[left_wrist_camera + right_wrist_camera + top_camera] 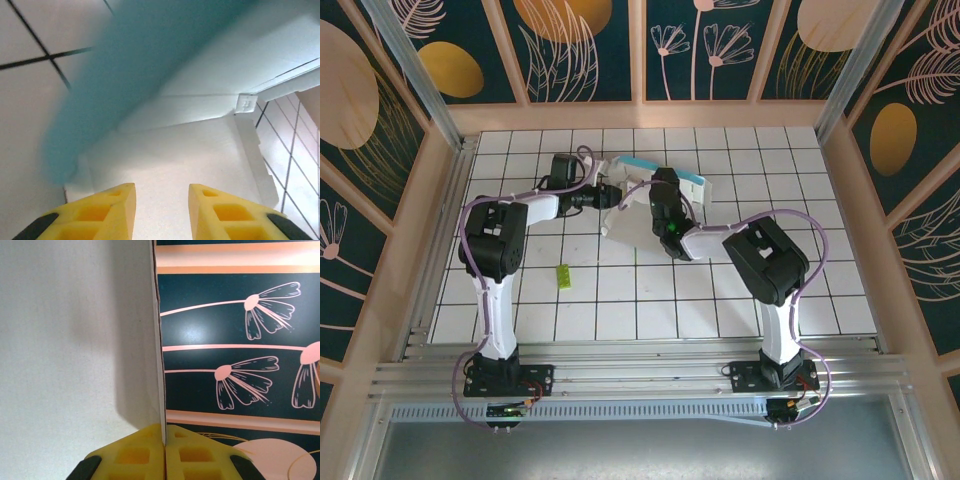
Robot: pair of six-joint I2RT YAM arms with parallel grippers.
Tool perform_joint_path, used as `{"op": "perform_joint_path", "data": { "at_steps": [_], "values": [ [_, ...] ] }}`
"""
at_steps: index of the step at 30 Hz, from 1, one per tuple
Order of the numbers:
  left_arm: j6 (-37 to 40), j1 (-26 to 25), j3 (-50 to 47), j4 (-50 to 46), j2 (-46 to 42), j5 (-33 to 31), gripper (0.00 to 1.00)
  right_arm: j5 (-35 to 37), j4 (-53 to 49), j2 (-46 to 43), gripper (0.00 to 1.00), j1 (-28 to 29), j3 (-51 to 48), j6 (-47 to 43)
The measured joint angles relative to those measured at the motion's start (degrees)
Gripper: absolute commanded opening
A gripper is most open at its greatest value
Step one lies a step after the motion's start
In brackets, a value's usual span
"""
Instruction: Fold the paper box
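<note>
The paper box (632,228) lies half-folded at the middle of the tiled table, whitish-grey face up, with a cyan flap (670,170) raised at its far side. My right gripper (666,203) reaches onto it from the right. In the right wrist view the gripper (164,427) is shut on the thin upright edge of a card panel (75,340). My left gripper (612,198) comes in from the left. Its yellow fingers (120,200) stand apart over the white inner panel (200,150), with nothing between them and a blurred cyan flap (125,75) close above.
A tiny yellow-green scrap (563,276) lies on the tiles in front of the left arm. Wooden-framed walls with floral panels (640,50) enclose the table on three sides. Bare tiles (760,180) stretch to the right of the box.
</note>
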Motion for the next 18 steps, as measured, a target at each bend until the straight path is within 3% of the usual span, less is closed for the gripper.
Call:
{"op": "perform_joint_path", "data": {
  "at_steps": [11, 18],
  "values": [
    [-0.72, -0.02, -5.35, 2.67, -0.94, -1.99, 0.36, 1.05, 5.73, 0.52, 0.09, 1.88, -6.51, 0.59],
    [-1.44, 0.20, -13.77, 5.05, -11.93, -6.78, 0.44, 1.03, 5.57, 0.55, 0.09, 1.75, -6.34, 2.12]
  ]
}}
